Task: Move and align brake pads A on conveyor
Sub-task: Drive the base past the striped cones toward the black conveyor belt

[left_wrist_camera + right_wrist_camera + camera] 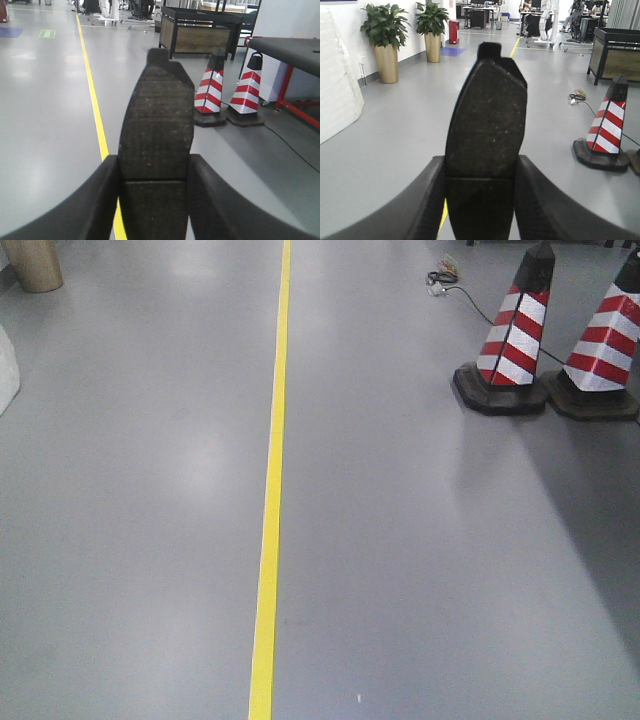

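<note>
Clamped in left gripper [152,200]: one brake pad [157,130], upright, tip raised above grey floor [45,125]. Clamped likewise in right gripper [480,205]: second brake pad [487,120]. Both arms level, facing forward. Two striped cones [227,92] ahead; conveyor [292,47] far right, no pads seen on it.

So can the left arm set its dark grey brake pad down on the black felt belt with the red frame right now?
Probably not yet: the belt sits off beyond the striped cones.
</note>
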{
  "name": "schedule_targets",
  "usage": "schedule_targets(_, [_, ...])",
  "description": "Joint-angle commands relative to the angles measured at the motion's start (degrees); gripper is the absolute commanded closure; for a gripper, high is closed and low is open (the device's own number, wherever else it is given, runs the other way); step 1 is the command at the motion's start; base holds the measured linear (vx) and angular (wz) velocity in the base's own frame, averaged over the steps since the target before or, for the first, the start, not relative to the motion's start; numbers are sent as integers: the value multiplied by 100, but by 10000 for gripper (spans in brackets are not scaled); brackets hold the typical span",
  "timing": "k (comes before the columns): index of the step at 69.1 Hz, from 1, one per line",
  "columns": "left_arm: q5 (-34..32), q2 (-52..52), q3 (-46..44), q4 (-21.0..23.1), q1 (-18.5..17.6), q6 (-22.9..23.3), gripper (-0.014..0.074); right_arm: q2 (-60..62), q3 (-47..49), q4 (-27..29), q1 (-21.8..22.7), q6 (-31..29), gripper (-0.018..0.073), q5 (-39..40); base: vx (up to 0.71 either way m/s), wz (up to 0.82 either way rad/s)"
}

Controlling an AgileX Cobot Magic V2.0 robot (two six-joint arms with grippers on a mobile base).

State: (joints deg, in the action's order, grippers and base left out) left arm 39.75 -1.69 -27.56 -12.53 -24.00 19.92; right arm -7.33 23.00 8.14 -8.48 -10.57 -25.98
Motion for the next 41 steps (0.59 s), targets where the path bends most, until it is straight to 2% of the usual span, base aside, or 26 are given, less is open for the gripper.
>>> schedule_targets(1, [-565,-87,-143,-48,-17,8,602,-71,152,5,24,-63,561,559,82,0])
schedule_targets(41, [-553,-87,-143,-46,-17,8,602,-71,152,4,29,-63,561,558,80,-3])
